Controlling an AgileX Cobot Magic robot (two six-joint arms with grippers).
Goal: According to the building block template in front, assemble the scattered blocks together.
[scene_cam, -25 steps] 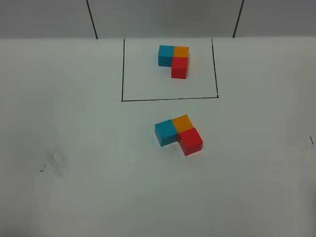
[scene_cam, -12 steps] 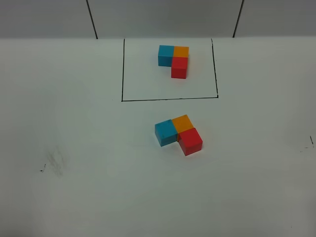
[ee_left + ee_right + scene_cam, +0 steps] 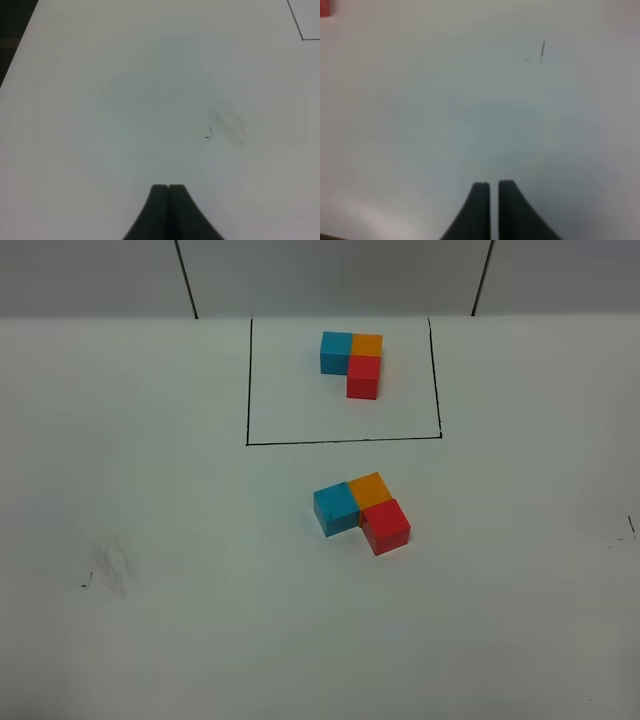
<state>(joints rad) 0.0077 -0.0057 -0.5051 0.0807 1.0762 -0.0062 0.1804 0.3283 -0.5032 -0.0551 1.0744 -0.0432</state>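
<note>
The building block template is a blue (image 3: 335, 352), orange (image 3: 367, 344) and red (image 3: 363, 378) cube trio in a tight L inside a thin black drawn rectangle (image 3: 247, 390). In front of it, outside the frame, the scattered blocks stand touching in the same L, turned slightly: blue (image 3: 336, 509), orange (image 3: 372, 490), red (image 3: 385, 526). Neither arm shows in the exterior high view. My left gripper (image 3: 169, 190) is shut and empty over bare table. My right gripper (image 3: 493, 187) is shut with a hairline gap, empty; a sliver of a red cube (image 3: 324, 7) shows in that view's corner.
A grey smudge (image 3: 112, 568) marks the white table at the front left, also in the left wrist view (image 3: 227, 122). A short pen mark (image 3: 631, 525) sits at the right edge. The table ends at a grey wall (image 3: 100, 280) behind.
</note>
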